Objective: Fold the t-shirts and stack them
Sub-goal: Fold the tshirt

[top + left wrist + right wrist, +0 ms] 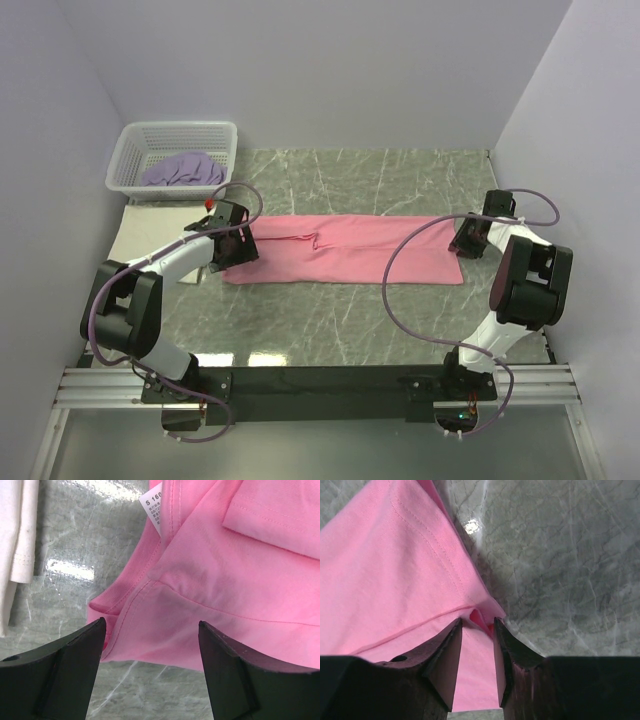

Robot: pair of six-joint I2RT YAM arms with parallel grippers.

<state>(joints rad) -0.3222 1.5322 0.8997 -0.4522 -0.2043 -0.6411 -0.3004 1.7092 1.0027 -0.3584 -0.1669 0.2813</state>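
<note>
The pink t-shirt [340, 248] lies as a long folded strip across the middle of the table. My left gripper [232, 245] hovers open over its left end; in the left wrist view its fingers [151, 622] stand wide apart on either side of the pink hem [240, 570], near the white neck label [154, 507]. My right gripper [465, 240] is at the strip's right end. Its jaws [477, 621] stand a narrow gap apart astride the pink corner [385, 570], with a ridge of fabric bunched between the tips. A cream t-shirt [135, 235] lies left of the left gripper.
A white lattice basket [130, 150] stands at the back left with a lavender t-shirt [183, 170] crumpled inside. The cream fabric [20, 530] shows at the left edge of the left wrist view. Grey walls close in the table on three sides.
</note>
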